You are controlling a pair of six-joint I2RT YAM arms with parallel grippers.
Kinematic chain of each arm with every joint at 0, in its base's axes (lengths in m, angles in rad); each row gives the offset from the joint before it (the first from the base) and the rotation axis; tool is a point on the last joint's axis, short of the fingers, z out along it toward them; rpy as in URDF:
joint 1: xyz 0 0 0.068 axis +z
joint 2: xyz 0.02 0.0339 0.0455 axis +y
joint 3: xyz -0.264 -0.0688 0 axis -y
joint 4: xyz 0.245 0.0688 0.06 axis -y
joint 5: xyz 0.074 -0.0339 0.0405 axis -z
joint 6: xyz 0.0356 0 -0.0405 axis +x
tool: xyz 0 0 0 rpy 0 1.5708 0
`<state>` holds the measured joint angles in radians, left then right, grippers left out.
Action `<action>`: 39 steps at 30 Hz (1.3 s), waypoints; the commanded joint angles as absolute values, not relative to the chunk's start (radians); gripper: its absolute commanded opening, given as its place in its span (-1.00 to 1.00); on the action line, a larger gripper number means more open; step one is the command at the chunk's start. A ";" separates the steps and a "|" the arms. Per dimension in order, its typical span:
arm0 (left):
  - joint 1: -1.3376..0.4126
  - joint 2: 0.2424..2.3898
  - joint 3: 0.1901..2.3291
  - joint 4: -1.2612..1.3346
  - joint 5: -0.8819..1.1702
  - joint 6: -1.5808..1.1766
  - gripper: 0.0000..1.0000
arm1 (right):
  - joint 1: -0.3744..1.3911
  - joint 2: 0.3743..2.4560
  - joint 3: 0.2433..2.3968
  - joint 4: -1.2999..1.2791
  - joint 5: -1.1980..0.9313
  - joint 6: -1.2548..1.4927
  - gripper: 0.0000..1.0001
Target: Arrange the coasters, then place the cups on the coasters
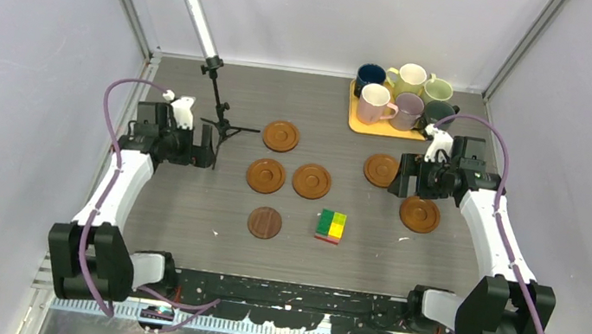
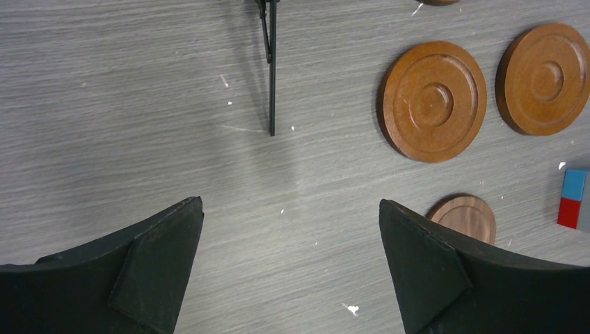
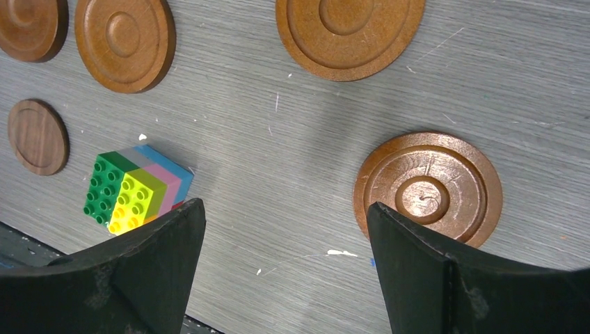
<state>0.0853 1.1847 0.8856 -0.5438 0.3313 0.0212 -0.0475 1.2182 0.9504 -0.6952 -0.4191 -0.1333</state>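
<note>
Left arm moving, right arm nearly still. My left claw (image 2: 289, 209) and my right claw (image 3: 285, 209) hover over the grey wooden table (image 1: 180, 221), jaws spread wide and holding nothing. Six round brown wooden coasters (image 1: 311, 181) lie scattered mid-table, with the darker coaster (image 1: 264, 223) nearest. One coaster sits just beside my right claw. Six handled ceramic cups (image 1: 376, 104) stand crowded on the rectangular yellow-orange tray (image 1: 368, 128) at far right.
</note>
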 commanded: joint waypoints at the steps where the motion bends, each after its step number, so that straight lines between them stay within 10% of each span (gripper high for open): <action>1: 0.082 1.257 0.874 -0.400 0.403 -0.038 0.99 | -0.043 1.229 0.972 -0.659 -0.384 -0.137 0.80; 39: 0.055 1.901 1.238 -0.175 0.234 -0.192 0.58 | -0.044 1.278 0.989 -0.655 -0.405 -0.145 0.80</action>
<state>0.0601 1.8553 1.1568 -0.2268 0.2554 -0.1513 -0.0475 1.2724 0.9443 -0.6746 -0.3866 -0.1375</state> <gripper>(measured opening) 0.793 0.901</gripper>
